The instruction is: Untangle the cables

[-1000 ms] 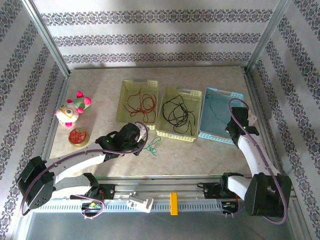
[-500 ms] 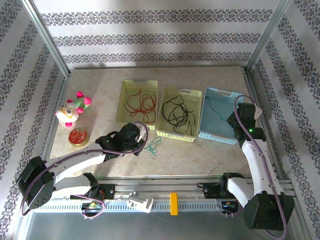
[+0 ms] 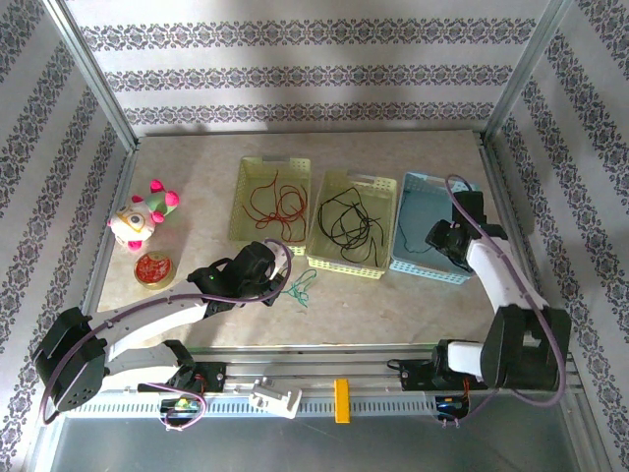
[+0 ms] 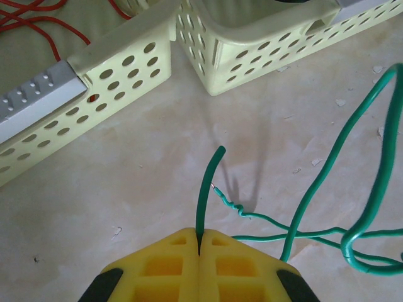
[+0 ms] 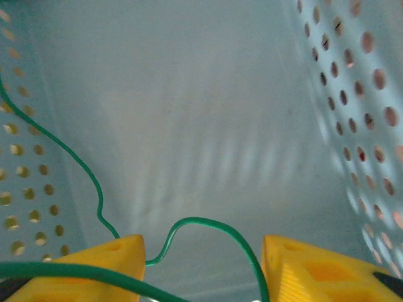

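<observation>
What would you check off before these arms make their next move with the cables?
1. Left tool shut on table cable: ok.
2. Table cable untangled: not ok, its loops cross.
3. Right tool open: ok.
4. Right tool clear of binned cable in blue basket: not ok, it loops between the pads.
5. Red cables in left basket, black cables in middle basket: ok.

Left arm [image 3: 147, 315] lies low, stretched forward and inward from its base, left gripper [image 4: 199, 242] with pads pressed together on a green cable [image 4: 204, 189]; right arm [image 3: 496, 280] reaches forward, bent inward, right gripper [image 5: 203, 251] with pads parted.
</observation>
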Action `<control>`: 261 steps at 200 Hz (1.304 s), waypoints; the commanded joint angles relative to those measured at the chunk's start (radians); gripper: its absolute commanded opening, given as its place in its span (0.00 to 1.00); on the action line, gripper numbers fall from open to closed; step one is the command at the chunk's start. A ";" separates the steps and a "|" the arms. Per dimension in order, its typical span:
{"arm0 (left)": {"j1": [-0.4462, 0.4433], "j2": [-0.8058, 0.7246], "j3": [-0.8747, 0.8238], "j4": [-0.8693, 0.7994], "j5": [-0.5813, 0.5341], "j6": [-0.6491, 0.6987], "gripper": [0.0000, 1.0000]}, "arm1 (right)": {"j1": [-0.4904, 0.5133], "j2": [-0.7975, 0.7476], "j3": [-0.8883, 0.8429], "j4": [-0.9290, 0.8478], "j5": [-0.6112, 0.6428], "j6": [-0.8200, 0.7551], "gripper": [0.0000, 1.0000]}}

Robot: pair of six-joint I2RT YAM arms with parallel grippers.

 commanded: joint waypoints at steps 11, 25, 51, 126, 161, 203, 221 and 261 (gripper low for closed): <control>-0.001 0.001 -0.014 0.019 0.009 0.011 0.00 | -0.001 0.135 0.071 0.036 -0.025 -0.009 0.48; 0.000 0.004 -0.014 0.018 0.011 0.008 0.00 | 0.005 0.189 0.085 0.044 -0.024 -0.007 0.48; 0.000 0.000 -0.014 0.015 0.005 0.008 0.00 | 0.012 0.210 0.104 0.045 -0.023 -0.009 0.52; -0.001 -0.001 -0.014 0.019 0.003 0.011 0.00 | 0.013 0.136 0.213 -0.138 0.129 -0.064 0.91; -0.001 -0.009 -0.016 0.013 -0.002 0.013 0.00 | 0.040 0.135 0.239 -0.183 0.216 -0.102 0.91; -0.001 -0.012 -0.014 0.014 -0.001 0.013 0.00 | 0.064 -0.012 0.186 -0.081 0.108 -0.111 0.87; -0.001 -0.014 -0.013 0.020 0.009 0.013 0.00 | 0.107 -0.108 0.161 -0.031 -0.038 -0.140 0.83; 0.000 -0.043 -0.012 0.046 0.040 -0.022 0.00 | 0.368 -0.211 0.110 -0.004 -0.402 -0.210 0.75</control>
